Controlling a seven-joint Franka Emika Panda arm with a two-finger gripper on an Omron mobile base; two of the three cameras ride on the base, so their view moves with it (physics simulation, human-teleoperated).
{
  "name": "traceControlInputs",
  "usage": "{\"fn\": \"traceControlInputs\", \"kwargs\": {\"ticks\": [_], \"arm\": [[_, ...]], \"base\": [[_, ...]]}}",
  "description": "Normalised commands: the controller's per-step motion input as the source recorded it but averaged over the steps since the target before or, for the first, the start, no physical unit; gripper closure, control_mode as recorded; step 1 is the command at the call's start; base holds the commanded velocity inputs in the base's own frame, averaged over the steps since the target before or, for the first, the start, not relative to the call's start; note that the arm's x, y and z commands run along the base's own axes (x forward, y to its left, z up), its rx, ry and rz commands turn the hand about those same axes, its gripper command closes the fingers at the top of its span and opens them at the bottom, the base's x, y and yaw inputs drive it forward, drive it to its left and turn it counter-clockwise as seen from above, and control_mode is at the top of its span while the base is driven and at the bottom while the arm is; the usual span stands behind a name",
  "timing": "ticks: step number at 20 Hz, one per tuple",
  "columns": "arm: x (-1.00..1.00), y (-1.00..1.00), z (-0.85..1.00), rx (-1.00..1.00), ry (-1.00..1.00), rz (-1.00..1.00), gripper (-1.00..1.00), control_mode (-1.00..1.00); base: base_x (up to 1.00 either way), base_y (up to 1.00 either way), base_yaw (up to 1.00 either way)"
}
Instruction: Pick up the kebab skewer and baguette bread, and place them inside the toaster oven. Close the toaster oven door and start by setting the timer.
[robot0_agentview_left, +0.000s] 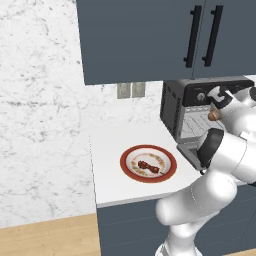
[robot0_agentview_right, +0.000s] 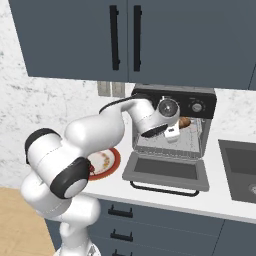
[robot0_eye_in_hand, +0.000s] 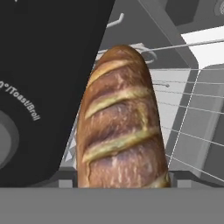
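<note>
Gripper (robot0_agentview_right: 176, 131), seemingly clamped on baguette bread (robot0_eye_in_hand: 121, 122) mid-frame, risks knocking it against toaster oven (robot0_agentview_right: 192, 102) if misaligned.

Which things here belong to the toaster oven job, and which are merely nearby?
Job:
baguette bread, held in the fingers
kebab skewer
toaster oven
toaster oven door, open

Nearby:
red plate
sink
wall cabinets

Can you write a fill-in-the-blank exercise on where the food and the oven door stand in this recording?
1. The kebab skewer lies on the red-rimmed ____.
2. The toaster oven door is ____.
3. The gripper holds the ____ at the toaster oven opening.

Missing words: plate; open; baguette bread
</note>
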Motion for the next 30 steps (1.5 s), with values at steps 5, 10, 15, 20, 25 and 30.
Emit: {"fn": "traceControlInputs", "kwargs": {"ticks": [5, 10, 15, 20, 25, 30], "arm": [[0.21, 0.0, -0.08, 0.0, 0.03, 0.03, 1.0, -1.0], [0.23, 0.05, -0.03, 0.0, 0.05, 0.0, -1.0, -1.0], [0.02, 0.0, 0.0, 0.0, 0.0, 0.0, -1.0, -1.0], [0.0, 0.0, 0.0, 0.0, 0.0, 0.0, -1.0, -1.0], [0.0, 0.0, 0.0, 0.0, 0.0, 0.0, -1.0, -1.0], [-0.37, -0.04, 0.06, -0.01, -0.02, 0.01, -1.0, -1.0]], "base": [[0.0, 0.0, 0.0], [0.0, 0.0, 0.0], [0.0, 0.0, 0.0], [0.0, 0.0, 0.0], [0.0, 0.0, 0.0], [0.0, 0.0, 0.0]]}}
